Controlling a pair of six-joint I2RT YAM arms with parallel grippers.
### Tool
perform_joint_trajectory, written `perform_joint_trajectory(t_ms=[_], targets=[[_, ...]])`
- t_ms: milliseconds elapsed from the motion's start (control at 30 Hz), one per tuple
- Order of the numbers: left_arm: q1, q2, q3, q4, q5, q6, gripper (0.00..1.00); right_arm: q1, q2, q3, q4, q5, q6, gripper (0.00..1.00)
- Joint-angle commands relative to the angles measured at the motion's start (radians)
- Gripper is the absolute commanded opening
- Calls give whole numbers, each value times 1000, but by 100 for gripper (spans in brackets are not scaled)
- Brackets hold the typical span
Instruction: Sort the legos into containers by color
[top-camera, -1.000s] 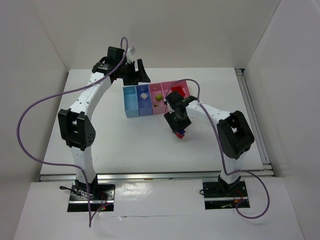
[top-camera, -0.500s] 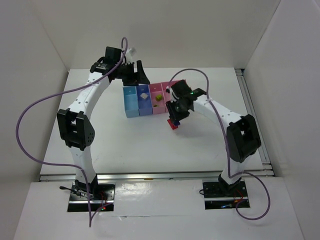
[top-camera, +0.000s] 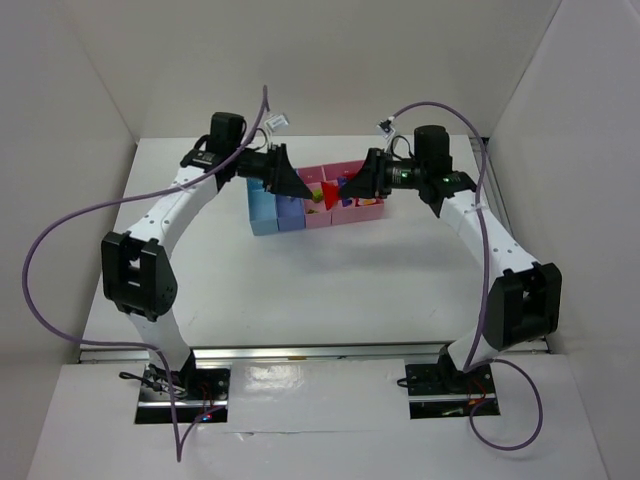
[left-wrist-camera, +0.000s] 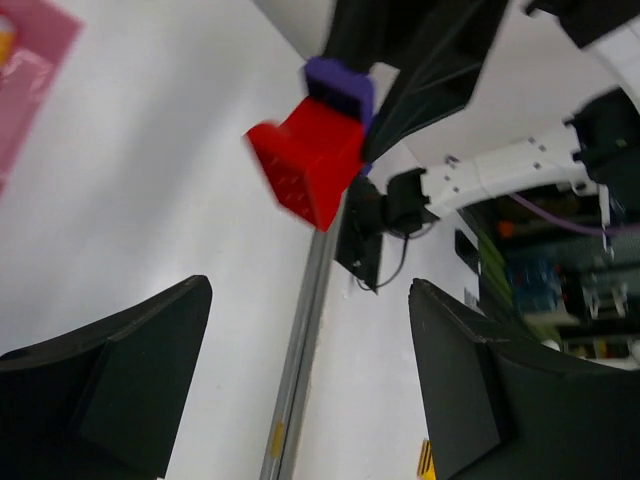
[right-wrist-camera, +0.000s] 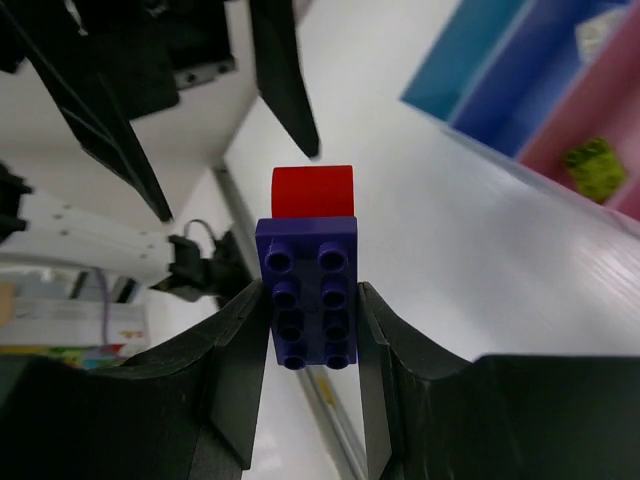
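Observation:
My right gripper (top-camera: 345, 188) is shut on the blue-and-red stacked lego (top-camera: 328, 190) and holds it in the air above the pink bin (top-camera: 318, 214). In the right wrist view the blue brick (right-wrist-camera: 306, 290) sits between my fingers with the red brick (right-wrist-camera: 312, 190) on its far end. My left gripper (top-camera: 297, 186) is open and empty, facing the held lego (left-wrist-camera: 310, 165) from a short distance. The yellow-green lego (right-wrist-camera: 592, 160) lies in the pink bin. The light blue bin (top-camera: 262, 212), periwinkle bin (top-camera: 289, 214) and wider pink bin (top-camera: 366, 207) stand in the same row.
A small whitish piece (right-wrist-camera: 600, 30) lies in the periwinkle bin. White walls enclose the table at the back and both sides. A metal rail (top-camera: 505, 230) runs along the right edge. Purple cables loop above both arms.
My right gripper has lifted the blue-and-red lego from the table in front of the bins up over the pink bins. My left gripper has swung right, toward it.

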Motion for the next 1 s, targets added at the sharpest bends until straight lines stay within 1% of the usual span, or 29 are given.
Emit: perform_joint_trajectory(t_ms=[0,67,133,200,300,433,467,500,567,600,633,667,733,767,800,833,967], targets=[[-77,-44,11,188,139,-51,90,0,-21,-35,269,-209,170,19],[-86,-44,-13,264,139,-126,90,0,-21,-35,314,-232,199,19],[-98,-44,-23,302,130,-137,92,0,-21,-35,334,-241,214,19],[-98,-22,-7,292,130,-137,92,0,-21,-44,377,-252,241,19],[-108,-10,19,292,130,-137,92,0,-21,-44,377,-261,251,19],[-117,10,42,307,140,-137,81,0,-21,-55,387,-261,262,19],[-126,10,42,324,140,-149,78,0,-21,-55,387,-261,262,19],[-126,10,22,348,140,-181,68,0,-21,-67,387,-261,262,19],[-126,1,10,425,149,-218,61,0,-21,-78,396,-261,262,19],[-126,1,10,451,165,-240,61,0,-21,-78,397,-261,271,19],[-126,13,10,474,177,-280,59,0,-21,-78,397,-261,271,19],[-126,13,10,497,177,-295,45,0,-21,-78,397,-261,271,19],[-126,24,10,511,186,-304,27,-13,-21,-78,372,-261,261,19],[-126,24,22,491,186,-286,10,-13,-21,-78,372,-261,251,17],[-126,33,22,458,186,-275,2,-37,-31,-78,358,-261,251,17],[-126,33,37,441,186,-257,0,-51,-31,-87,349,-247,251,16],[-92,42,48,414,163,-257,0,-131,-77,-110,309,-194,242,15]])
